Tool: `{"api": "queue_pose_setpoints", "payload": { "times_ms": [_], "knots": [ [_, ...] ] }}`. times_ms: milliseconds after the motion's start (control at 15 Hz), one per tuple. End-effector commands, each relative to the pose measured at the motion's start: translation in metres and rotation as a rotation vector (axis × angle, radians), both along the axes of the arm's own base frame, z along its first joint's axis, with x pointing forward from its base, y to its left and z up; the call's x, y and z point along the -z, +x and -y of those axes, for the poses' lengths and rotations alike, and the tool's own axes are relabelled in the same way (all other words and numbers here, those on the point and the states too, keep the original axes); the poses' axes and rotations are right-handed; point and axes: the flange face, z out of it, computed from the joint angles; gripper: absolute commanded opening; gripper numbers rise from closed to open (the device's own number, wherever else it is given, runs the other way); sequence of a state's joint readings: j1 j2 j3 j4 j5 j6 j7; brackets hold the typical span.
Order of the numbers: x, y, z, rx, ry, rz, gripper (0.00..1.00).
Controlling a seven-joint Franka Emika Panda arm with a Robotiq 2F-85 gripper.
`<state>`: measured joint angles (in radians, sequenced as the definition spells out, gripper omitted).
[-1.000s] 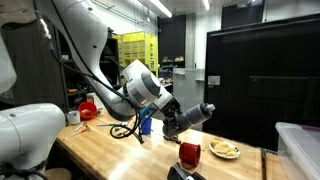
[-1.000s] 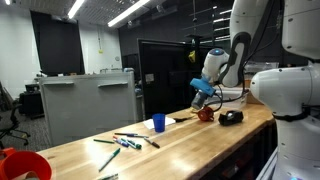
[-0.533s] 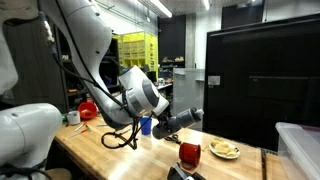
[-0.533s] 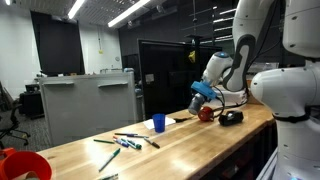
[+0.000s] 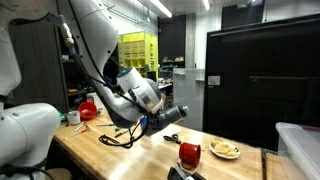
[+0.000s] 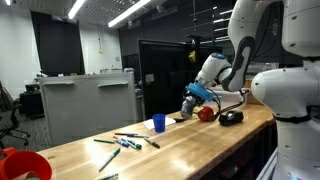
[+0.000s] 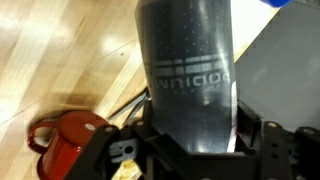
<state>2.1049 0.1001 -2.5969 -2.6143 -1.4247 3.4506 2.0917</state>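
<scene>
Held low over the worktop (image 5: 95, 150), the tool (image 5: 178, 112) is closed on a bottle; red mug (image 7: 65, 135) should be approached slowly, squarely.

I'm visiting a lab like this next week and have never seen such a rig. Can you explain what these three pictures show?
The big white machine is a robot arm with a dark hand at its end. Two pictures come from cameras standing apart from the robot, looking at the same wooden table from different places. The third comes from a camera on the wrist, so a dark bottle held in the hand fills the middle of that picture. On the table are a red mug, a plate with food, a blue cup and some markers. The hand hangs low over the table near the red mug. Its fingers are closed on the bottle.
</scene>
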Motion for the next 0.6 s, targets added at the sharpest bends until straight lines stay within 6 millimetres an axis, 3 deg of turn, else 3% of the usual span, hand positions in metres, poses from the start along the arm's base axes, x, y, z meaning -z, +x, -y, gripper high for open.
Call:
{"api": "queue_pose_setpoints", "payload": {
  "times_ms": [0, 200, 533],
  "knots": [
    [-0.002, 0.016, -0.024, -0.082, 0.036, 0.007, 0.53],
    [0.011, 0.009, -0.039, -0.132, 0.06, -0.034, 0.53],
    [0.05, -0.028, -0.048, -0.177, 0.101, -0.167, 0.53]
  ]
}}
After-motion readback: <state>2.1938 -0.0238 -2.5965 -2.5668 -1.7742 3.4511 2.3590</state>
